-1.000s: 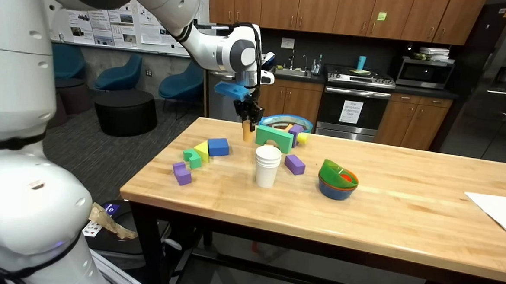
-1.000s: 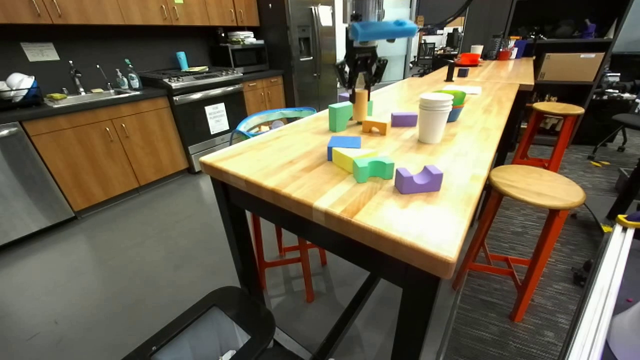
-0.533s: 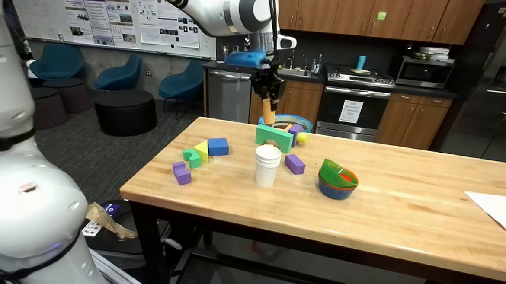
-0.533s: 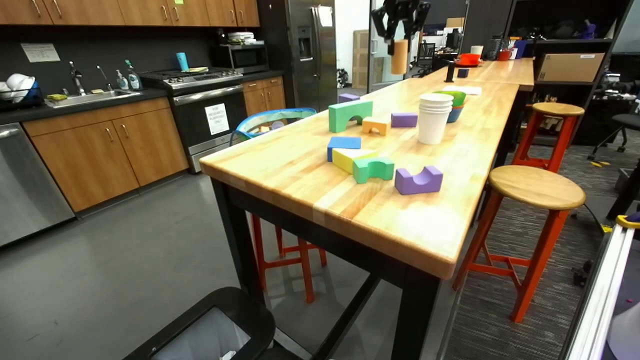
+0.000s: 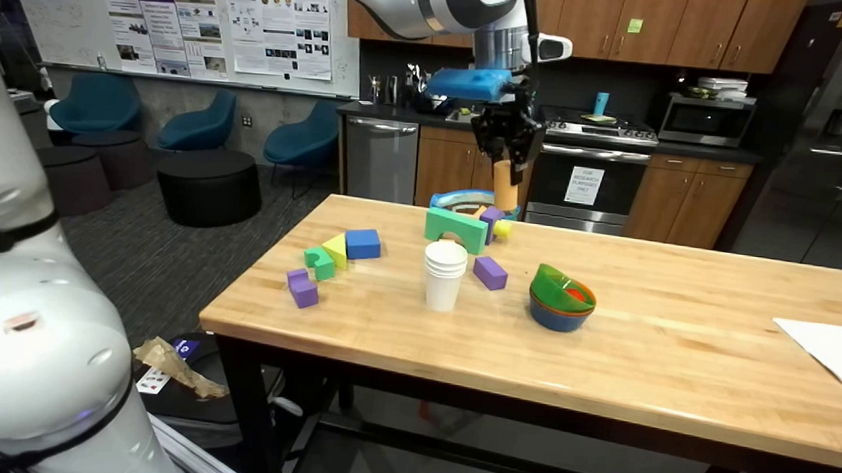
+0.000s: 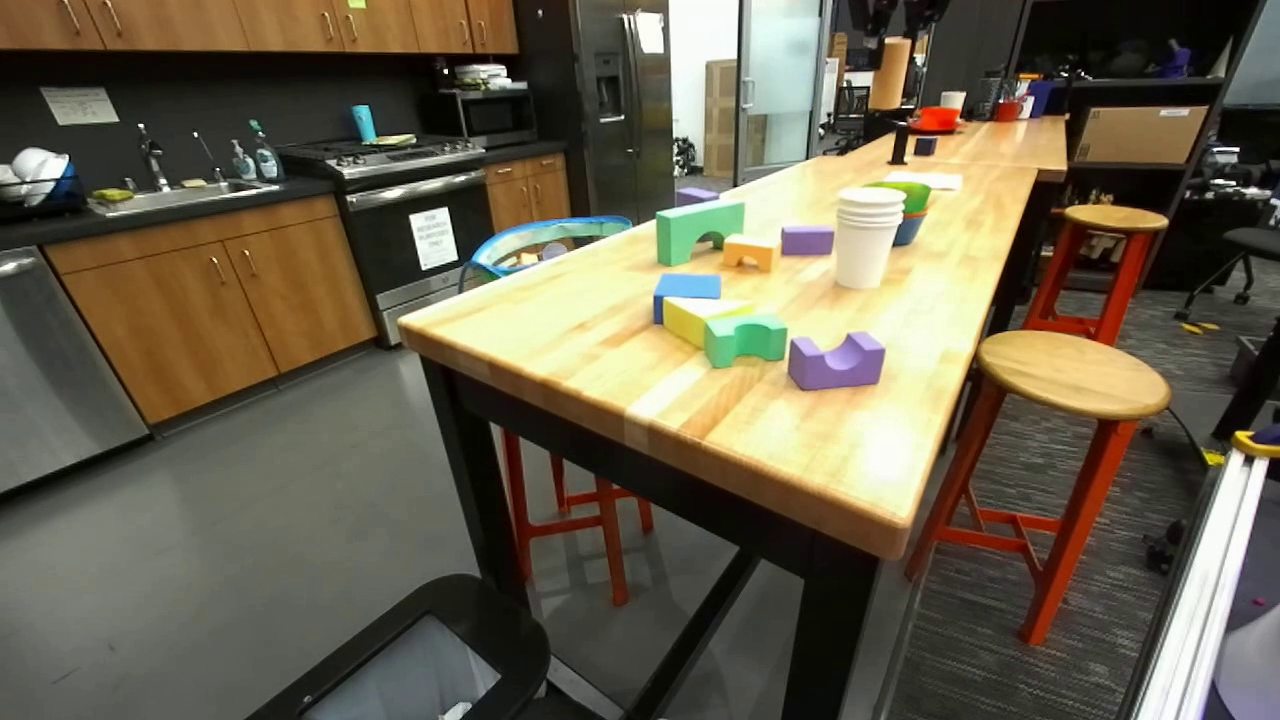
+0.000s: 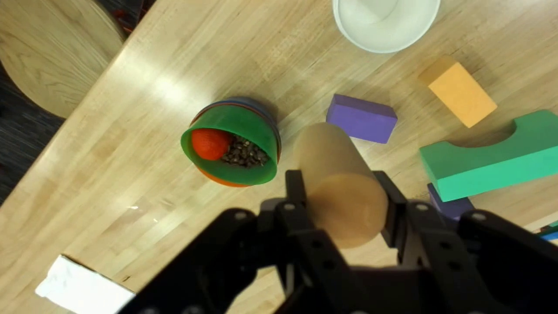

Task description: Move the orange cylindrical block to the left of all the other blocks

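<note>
My claw (image 7: 342,192) is gripping the orange cylindrical block (image 5: 505,187), which is hanging above the bench (image 5: 675,336). The block is looking plain, smooth, dull orange, nearly upright. Below, in the wrist view, a purple block (image 7: 362,120) is lying near the stacked bowls (image 7: 235,117), and past these the bench's edge is running diagonally. Wood is stretching broadly from the bowls toward a white sheet (image 5: 834,352). On the oven (image 5: 624,191), I'm reading a sign (image 5: 584,186): "FOR RESEARCH PURPOSES ONLY."
</note>
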{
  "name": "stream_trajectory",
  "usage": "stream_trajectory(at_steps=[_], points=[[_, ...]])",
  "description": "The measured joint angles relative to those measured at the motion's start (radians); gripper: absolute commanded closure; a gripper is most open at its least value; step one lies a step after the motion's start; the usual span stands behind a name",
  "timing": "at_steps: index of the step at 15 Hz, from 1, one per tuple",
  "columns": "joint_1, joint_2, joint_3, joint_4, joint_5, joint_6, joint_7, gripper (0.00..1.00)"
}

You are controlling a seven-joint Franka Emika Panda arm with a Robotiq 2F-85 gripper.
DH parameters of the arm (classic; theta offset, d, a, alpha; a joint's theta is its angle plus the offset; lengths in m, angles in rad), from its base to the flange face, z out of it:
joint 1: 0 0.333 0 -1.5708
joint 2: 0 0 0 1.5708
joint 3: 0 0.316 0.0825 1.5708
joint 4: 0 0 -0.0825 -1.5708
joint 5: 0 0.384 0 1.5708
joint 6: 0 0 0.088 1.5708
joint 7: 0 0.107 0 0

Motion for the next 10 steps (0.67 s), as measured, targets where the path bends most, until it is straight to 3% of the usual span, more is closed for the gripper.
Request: stream_trajectory(at_steps=[6,10], points=[[-0.010,0.131,-0.001,0.062,0.170,0.090,-0.177,0.84],[-0.010,0.257,0.017,0.155,0.187,0.106,-0.192,0.84]])
